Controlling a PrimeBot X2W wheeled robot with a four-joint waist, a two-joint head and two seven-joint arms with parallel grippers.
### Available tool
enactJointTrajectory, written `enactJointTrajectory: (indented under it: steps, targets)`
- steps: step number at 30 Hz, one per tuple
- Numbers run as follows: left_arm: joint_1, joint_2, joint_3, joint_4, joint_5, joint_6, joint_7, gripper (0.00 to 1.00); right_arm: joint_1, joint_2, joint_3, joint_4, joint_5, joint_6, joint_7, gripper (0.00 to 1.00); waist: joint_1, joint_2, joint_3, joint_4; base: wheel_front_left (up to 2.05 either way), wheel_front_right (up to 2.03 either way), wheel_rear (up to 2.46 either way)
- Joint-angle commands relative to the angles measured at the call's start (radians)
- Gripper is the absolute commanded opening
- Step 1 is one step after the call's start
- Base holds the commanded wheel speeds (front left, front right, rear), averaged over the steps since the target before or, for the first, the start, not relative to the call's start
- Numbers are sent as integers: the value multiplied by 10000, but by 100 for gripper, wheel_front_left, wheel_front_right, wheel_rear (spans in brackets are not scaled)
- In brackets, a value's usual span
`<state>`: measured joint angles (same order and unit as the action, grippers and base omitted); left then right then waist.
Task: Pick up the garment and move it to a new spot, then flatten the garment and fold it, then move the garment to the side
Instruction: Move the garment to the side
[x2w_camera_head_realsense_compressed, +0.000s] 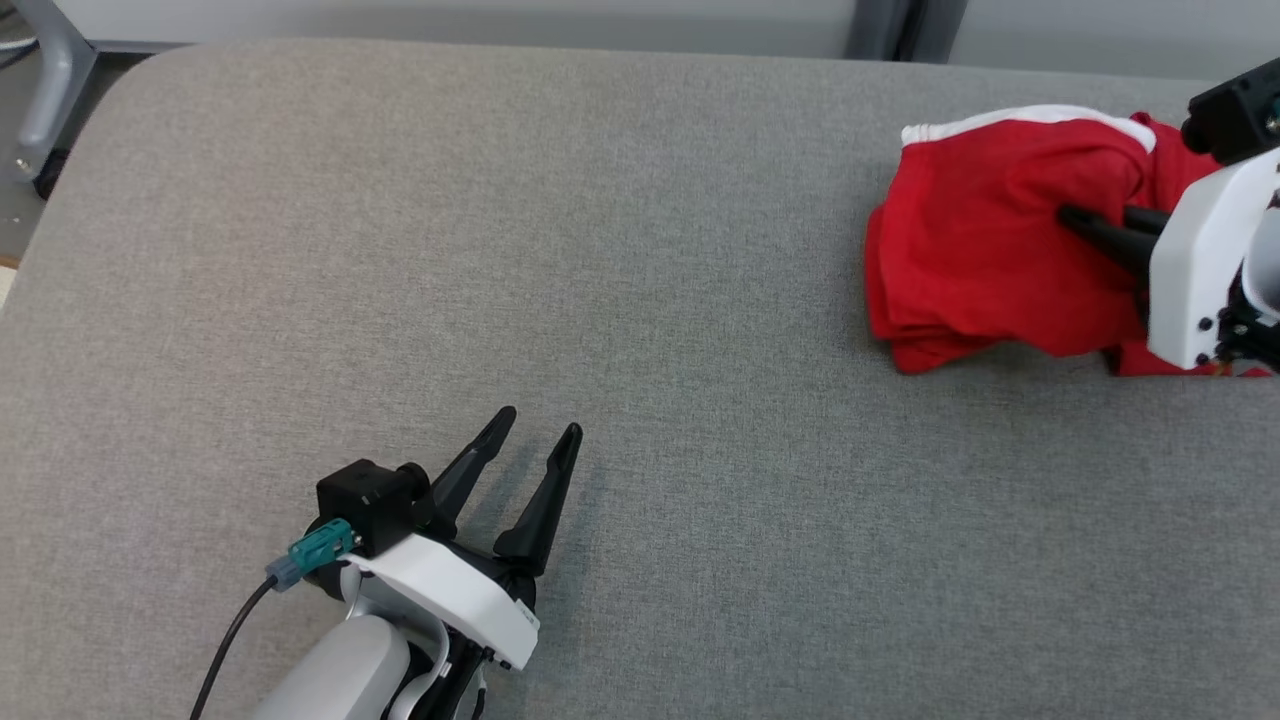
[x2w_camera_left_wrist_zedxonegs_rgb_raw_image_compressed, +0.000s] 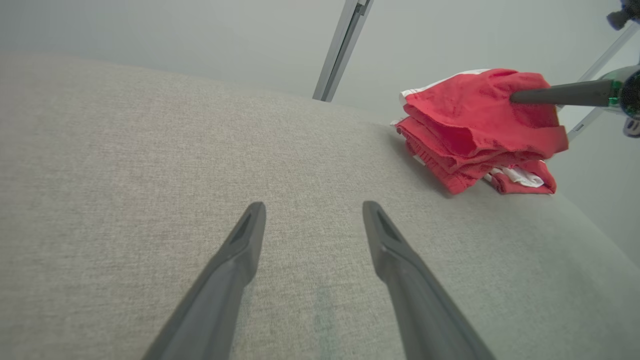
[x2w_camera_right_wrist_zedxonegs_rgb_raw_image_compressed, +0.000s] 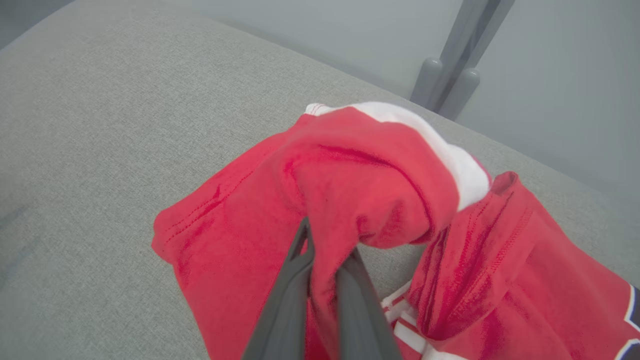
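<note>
At 2 o'clock, garment (x2w_camera_head_realsense_compressed: 980, 250): red, bunched on grey surface (x2w_camera_head_realsense_compressed: 640, 300)
right gripper (x2w_camera_head_realsense_compressed: 1095, 218): clenched on a garment fold
left gripper (x2w_camera_head_realsense_compressed: 540, 420): 7 o'clock, jaws spread, holding nothing

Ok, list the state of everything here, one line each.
red garment, bunched in layers on the grey padded surface, one fold pinched up
right claw, shut on a fold of the red garment
left claw, open and empty, well apart from the red garment
</note>
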<state>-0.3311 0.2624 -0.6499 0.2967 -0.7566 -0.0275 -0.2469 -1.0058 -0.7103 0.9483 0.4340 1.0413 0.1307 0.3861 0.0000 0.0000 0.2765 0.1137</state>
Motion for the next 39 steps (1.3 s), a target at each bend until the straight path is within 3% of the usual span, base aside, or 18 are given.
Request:
enactJointTrajectory:
  steps: [1, 13, 27, 39]
  targets:
    - [-254, 10, 29, 44, 84, -90, -26, 100, -407, -350, 342, -127, 6, 5, -122, 0, 0, 0, 473, -123, 0, 0, 0]
    - [-808, -124, 29, 204, 280, -279, -112, 100, -2931, -2329, 2846, -540, -159, 3, -486, 0, 0, 0, 1460, -81, 0, 0, 0]
    - [-948, -97, 200, -59, 557, -251, -164, 100, -3741, -3428, 3302, -720, -853, 3, 568, 0, 0, 0, 1689, -138, 0, 0, 0]
    - [-1141, -79, 203, -107, 606, -303, -170, 100, -3684, -3627, 3306, 103, -2176, 3, 1056, 0, 0, 0, 2028, 73, 0, 0, 0]
